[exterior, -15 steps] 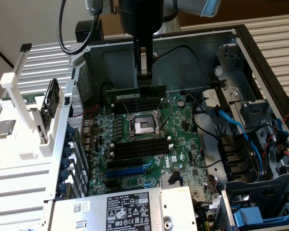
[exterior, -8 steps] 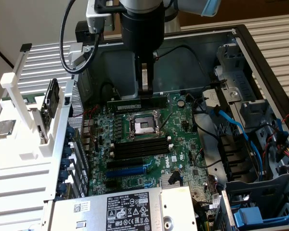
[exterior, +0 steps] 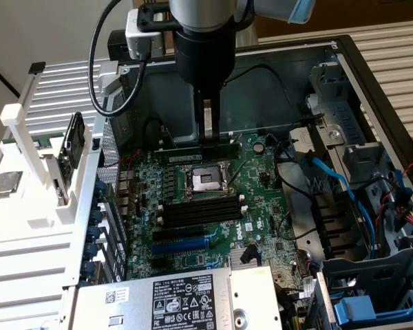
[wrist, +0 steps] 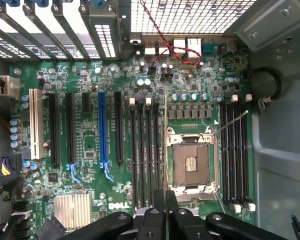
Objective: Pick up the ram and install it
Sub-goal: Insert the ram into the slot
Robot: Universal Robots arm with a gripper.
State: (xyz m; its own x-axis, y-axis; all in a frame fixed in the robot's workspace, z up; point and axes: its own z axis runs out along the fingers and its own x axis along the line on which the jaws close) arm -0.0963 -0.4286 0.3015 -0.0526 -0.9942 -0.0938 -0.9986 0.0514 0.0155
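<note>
In the exterior view, your end effector (exterior: 208,137) hangs straight down into the open computer case (exterior: 372,89). Its fingers are pinched nearly shut on the top edge of the ram (exterior: 179,148). The stick lies level, parallel to the black slots (exterior: 199,210), and from this angle it shows on the far side of the CPU socket (exterior: 203,180). It looks to be held clear above the motherboard (exterior: 261,172) rather than seated, though you cannot tell how high.

In the wrist view, the end effector (wrist: 165,202) holds the ram (wrist: 165,145) edge-on, a thin line running out from between the fingers. That line falls between the CPU socket (wrist: 190,162) and the nearest slot of the four-slot bank (wrist: 146,150). It runs parallel to both and sits just beside the slot rather than over it.

So the pickup is done and you are in the carry-and-align step. I judge that seating calls for the stick's edge squarely over one slot, with the white end clips (wrist: 132,100) open, and then a straight, even press.
</note>
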